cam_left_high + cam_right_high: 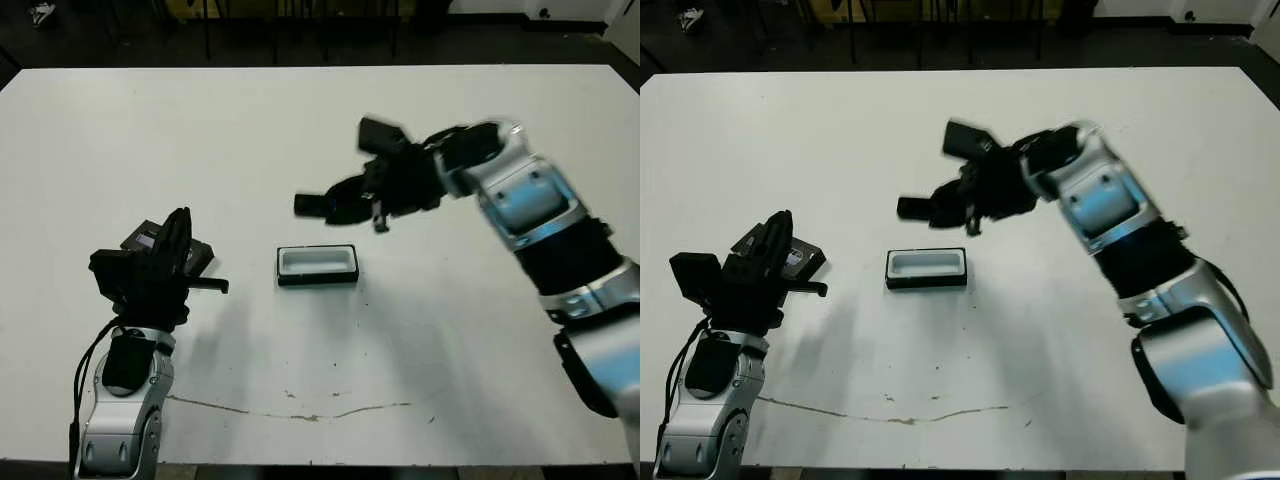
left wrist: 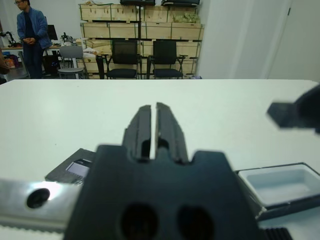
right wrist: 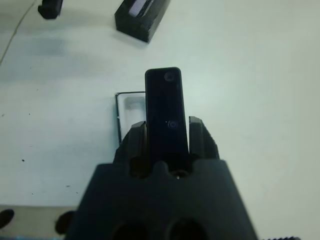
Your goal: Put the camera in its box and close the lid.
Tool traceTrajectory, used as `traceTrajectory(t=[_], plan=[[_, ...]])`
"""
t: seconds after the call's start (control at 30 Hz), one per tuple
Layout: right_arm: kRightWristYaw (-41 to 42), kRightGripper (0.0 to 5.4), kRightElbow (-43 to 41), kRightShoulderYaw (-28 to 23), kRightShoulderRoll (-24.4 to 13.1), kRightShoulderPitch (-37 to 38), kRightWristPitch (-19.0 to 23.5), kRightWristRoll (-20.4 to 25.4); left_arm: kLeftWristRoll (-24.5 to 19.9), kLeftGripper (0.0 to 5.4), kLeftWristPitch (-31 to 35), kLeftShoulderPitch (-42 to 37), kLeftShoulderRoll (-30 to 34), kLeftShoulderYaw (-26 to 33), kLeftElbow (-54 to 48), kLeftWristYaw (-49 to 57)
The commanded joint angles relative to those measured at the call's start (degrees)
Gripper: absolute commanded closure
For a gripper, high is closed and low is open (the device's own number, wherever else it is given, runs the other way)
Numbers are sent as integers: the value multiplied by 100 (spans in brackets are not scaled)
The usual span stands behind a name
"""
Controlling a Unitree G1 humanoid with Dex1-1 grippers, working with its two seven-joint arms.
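1. My R gripper point(image 3: 165, 131) is clamped on the camera point(image 3: 164, 112); the black bar sticks out past both fingers point(image 3: 136, 140), seen in the R wrist view.
2. In the head views the camera point(image 1: 318, 205) is in the air, roughly level, above the table point(image 1: 450, 350) and just beyond the box point(image 1: 317, 265), not touching it.
3. Box sits open near table centre, white lining up, nothing inside. In the R wrist view its white hollow point(image 3: 131, 107) shows partly behind the camera.
4. Lid point(image 1: 792, 256) lies flat on the table at my L side, well apart from the box, glossy top up; partly hidden by my L gripper point(image 1: 178, 235).
5. L gripper point(image 2: 153, 127): fingers pressed together w/ only a thin slit, nothing between them. It is over the near edge of the lid; not touching it.
6. L wrist view: lid point(image 2: 75, 167) and box point(image 2: 282, 184) on either side of the gripper body.
7. Bkgd: a person point(image 2: 31, 42) standing, chairs point(image 2: 124, 57), wooden crates point(image 2: 140, 27) beyond the table.
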Motion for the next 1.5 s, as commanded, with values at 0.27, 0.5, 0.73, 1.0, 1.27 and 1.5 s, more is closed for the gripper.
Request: traceTrajectory(t=[0.27, 0.5, 0.73, 1.0, 1.27, 1.5], plan=[[80, 470, 81, 113, 41, 147, 13, -259, 58, 540, 263, 57, 15, 8, -85, 62], [124, 470, 23, 197, 26, 229, 167, -422, 75, 540, 278, 97, 0, -31, -125, 69], [97, 470, -66, 320, 30, 280, 117, -618, 98, 540, 238, 157, -33, -43, -127, 84], [45, 470, -82, 417, 180, 338, 111, -755, 106, 540, 247, 180, -60, -70, -139, 89], [111, 470, 48, 417, 367, 314, 435, -695, 187, 540, 209, 196, -55, -99, -135, 108], [36, 470, 69, 459, 400, 322, 270, -800, 174, 540, 206, 187, -59, -108, -138, 94]])
